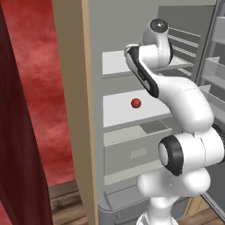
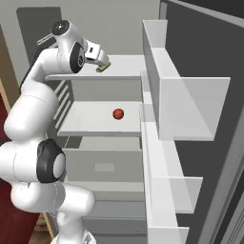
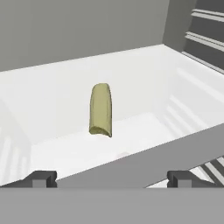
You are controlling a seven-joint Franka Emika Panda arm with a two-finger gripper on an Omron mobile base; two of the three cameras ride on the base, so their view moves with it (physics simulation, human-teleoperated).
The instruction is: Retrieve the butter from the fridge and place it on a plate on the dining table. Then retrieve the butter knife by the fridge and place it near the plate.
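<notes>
Grey fridge is standing open; you're reaching over its upper shelf. Gripper is hovering with fingers spread wide, empty. Butter is lying ahead on that shelf, apart from them; keep centring, then straddle its narrow sides.

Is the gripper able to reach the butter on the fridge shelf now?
Probably yes. The butter lies alone on the white shelf, straight ahead of the open gripper, with nothing between them.
</notes>
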